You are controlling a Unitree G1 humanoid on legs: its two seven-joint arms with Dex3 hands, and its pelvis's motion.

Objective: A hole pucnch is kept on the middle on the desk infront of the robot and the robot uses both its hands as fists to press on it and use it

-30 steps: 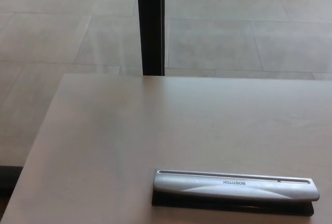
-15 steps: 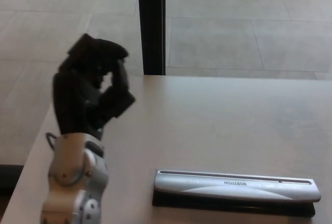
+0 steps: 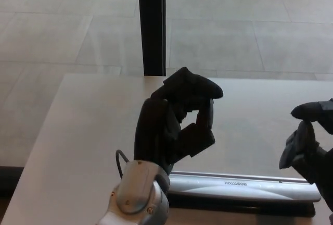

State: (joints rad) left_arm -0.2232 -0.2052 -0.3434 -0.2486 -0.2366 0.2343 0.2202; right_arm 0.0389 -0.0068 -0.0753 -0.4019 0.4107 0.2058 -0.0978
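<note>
One marking could be read: the brand word "BOSTITCH", in small dark letters on the silver top bar of the hole punch (image 3: pixel 244 187), which lay along the near edge of the desk (image 3: pixel 78 131), toward its right corner; the word stood upside down from the head view, about midway along the bar; no other text, number or sign was legible.

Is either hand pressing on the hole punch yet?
No. The left hand and right hand are both raised above the hole punch, neither touching it.
</note>
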